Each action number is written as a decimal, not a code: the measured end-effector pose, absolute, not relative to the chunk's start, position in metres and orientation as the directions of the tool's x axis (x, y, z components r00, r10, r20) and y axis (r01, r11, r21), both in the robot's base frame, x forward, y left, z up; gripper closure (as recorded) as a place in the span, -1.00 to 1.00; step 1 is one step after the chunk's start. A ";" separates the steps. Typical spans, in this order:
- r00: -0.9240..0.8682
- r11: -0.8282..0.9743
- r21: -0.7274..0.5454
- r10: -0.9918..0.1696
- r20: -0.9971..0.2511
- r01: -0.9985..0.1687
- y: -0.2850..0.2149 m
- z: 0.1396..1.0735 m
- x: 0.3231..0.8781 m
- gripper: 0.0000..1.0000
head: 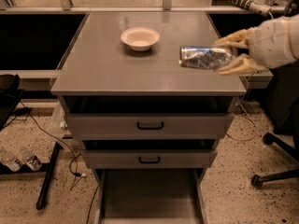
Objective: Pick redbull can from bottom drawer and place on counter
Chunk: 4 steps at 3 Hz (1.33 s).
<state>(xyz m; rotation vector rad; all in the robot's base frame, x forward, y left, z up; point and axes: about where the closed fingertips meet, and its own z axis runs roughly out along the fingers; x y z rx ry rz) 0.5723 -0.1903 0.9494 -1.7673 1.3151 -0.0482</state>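
The tool [223,56] reaches in horizontally from the right, its two fingers clasping the redbull can [202,58].

Dim; can [202,58] glints in claw [221,56], right

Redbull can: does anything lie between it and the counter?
Nothing visible does. The gripper holds the slim silver-and-blue can over the right side of the flat grey counter; the cream round bowl sits apart, to its left.
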 end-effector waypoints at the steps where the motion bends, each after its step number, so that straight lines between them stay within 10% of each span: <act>1: 0.375 0.030 -0.633 -0.784 -0.495 -0.773 -0.172 0.941 0.624 1.00; 4: 0.159 0.227 -0.464 -0.739 -0.655 -0.856 -0.122 0.884 0.678 1.00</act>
